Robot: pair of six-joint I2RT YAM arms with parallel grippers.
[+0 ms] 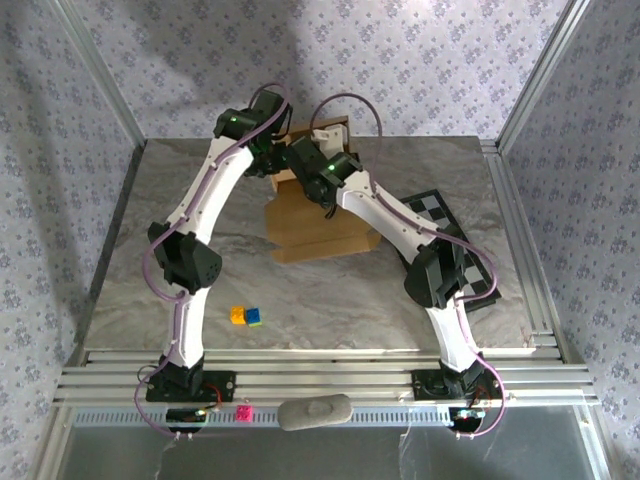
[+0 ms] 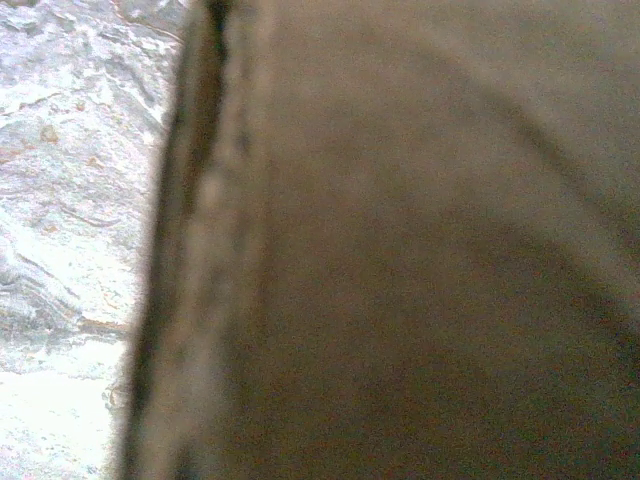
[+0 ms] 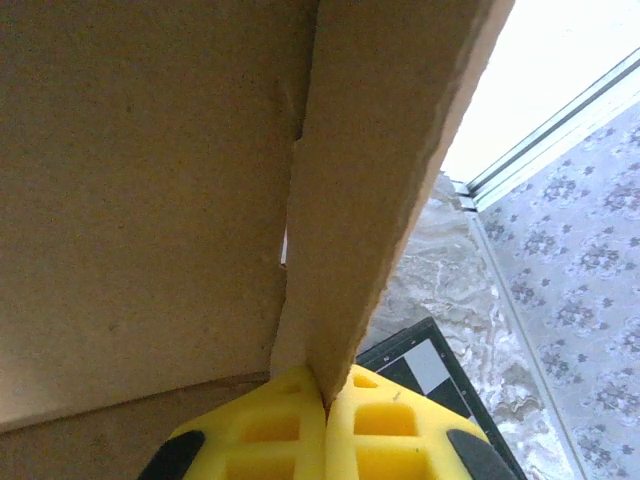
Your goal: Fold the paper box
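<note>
The tan paper box (image 1: 322, 232) lies at the back middle of the marble table (image 1: 200, 200), with a flap (image 1: 330, 132) standing up at its far end. Both wrists crowd over that far end. My right gripper (image 3: 325, 400) is shut on the edge of a cardboard flap (image 3: 390, 180), its yellow pads (image 3: 390, 425) pressed on either side; a broad box panel (image 3: 140, 200) stands to the left of it. My left gripper (image 1: 272, 155) is right against the box. In the left wrist view blurred cardboard (image 2: 420, 250) hides the fingers, which are shut.
A black-and-white checkerboard (image 1: 455, 235) lies under the right forearm, also seen as a checkerboard corner (image 3: 425, 365). Two small coloured blocks (image 1: 246, 316) sit front left. Aluminium rails (image 1: 320, 365) line the near edge, a post (image 1: 515, 240) the right.
</note>
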